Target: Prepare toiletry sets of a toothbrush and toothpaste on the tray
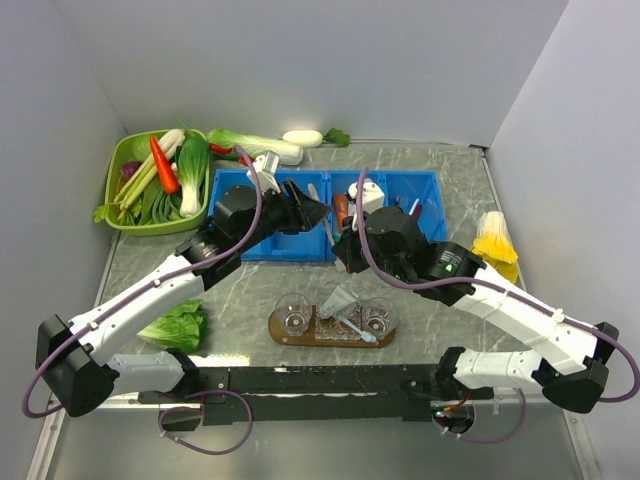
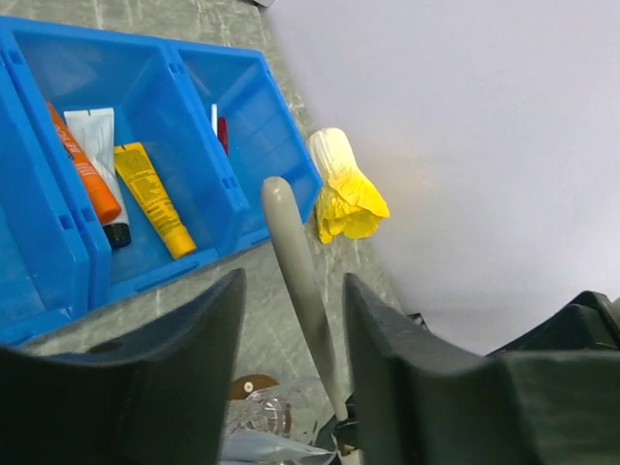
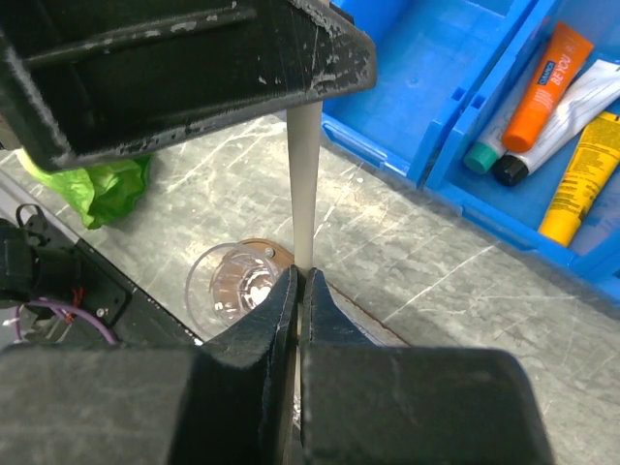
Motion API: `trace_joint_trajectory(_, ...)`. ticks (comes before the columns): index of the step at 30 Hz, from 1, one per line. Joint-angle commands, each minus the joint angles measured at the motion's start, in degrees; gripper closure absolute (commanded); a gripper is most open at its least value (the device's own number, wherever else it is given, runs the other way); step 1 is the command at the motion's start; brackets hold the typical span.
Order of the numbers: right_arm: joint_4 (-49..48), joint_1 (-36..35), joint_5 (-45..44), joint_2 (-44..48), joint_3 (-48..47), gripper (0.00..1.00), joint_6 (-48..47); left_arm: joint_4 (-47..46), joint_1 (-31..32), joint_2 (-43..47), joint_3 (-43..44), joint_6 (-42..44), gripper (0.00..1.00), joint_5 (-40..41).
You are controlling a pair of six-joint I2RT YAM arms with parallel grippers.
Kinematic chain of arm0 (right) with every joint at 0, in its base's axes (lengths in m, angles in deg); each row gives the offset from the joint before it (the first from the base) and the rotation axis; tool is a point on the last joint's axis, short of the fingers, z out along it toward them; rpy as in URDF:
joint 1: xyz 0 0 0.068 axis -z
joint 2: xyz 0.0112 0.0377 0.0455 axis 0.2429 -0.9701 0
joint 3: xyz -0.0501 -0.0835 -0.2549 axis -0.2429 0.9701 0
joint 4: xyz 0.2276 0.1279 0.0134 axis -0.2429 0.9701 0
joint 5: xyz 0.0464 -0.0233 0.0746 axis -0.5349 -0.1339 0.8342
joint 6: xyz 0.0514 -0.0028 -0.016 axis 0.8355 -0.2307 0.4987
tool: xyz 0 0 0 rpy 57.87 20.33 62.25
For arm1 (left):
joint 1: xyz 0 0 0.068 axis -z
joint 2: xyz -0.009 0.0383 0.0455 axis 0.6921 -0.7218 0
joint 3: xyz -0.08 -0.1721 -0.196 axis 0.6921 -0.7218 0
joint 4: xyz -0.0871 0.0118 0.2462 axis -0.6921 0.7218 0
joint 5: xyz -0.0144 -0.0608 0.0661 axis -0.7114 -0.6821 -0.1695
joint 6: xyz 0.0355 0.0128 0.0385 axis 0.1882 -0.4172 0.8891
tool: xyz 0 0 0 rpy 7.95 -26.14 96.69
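A beige toothbrush handle (image 3: pixel 304 184) lies nearly level, pinched at its lower end by my right gripper (image 3: pixel 298 276), which is shut on it. My left gripper (image 2: pixel 294 281) is open, its fingers on either side of the same handle (image 2: pixel 295 252) without closing on it. In the top view both grippers meet over the gap between the blue bins, left gripper (image 1: pixel 320 210) above right gripper (image 1: pixel 342 245). The brown wooden tray (image 1: pixel 285 335) lies below with clear cups (image 1: pixel 293 315); a silvery toothpaste tube (image 1: pixel 340 300) leans between them. A white toothpaste tube (image 2: pixel 97 140) lies in a bin.
Two blue bins (image 1: pixel 265 250) stand behind the tray; one holds an orange tube (image 2: pixel 82 165) and a yellow tube (image 2: pixel 150 194). A green basket (image 1: pixel 118 195) of vegetables is at back left, a lettuce leaf (image 1: pixel 175 325) at front left, a yellow bundle (image 1: pixel 495 245) at right.
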Motion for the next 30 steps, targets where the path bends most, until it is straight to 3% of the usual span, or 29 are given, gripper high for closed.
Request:
trace_joint_trajectory(1,-0.6,-1.5,-4.2,0.0,-1.6,1.00,1.0,0.1,0.1,0.3,0.1,-2.2,0.57,0.3)
trace_joint_trajectory(2,-0.5,-1.6,-4.4,0.0,-1.5,1.00,1.0,0.2,0.1,0.3,0.0,-2.4,0.66,0.1)
trace_joint_trajectory(8,-0.2,-2.3,-4.1,0.0,-1.4,1.00,0.4,0.2,0.1,0.3,-0.4,-4.3,0.99,-1.7)
trace_joint_trajectory(10,0.5,-2.8,-3.2,0.3,-2.2,1.00,-1.1,0.7,0.1,-0.1,0.1,-4.8,0.99,-3.5)
trace_joint_trajectory(13,2.7,-3.0,-1.8,2.2,-3.9,0.76,-3.0,4.1,-0.4,-0.4,1.7,-4.4,0.99,-6.0)
trace_joint_trajectory(14,3.3,-3.0,-1.1,2.9,-4.4,0.59,-3.6,6.3,-1.1,-0.4,2.3,-4.1,0.99,-7.1)
trace_joint_trajectory(17,7.6,-3.0,3.4,4.9,-6.7,0.43,-6.6,7.5,-4.5,0.4,2.5,-4.6,0.99,-16.1)
trace_joint_trajectory(22,11.5,-3.1,7.6,9.9,-8.0,0.35,-12.7,13.0,-7.8,-0.5,4.8,-1.2,0.99,-38.4)
trace_joint_trajectory(26,10.1,-2.7,8.3,12.7,-7.0,0.24,-12.1,16.9,-7.7,1.4,4.6,4.3,0.99,-44.6)
trace_joint_trajectory(30,6.0,0.5,15.0,12.6,-5.7,0.25,-10.6,22.2,-7.6,4.6,4.2,11.1,0.99,-48.0)
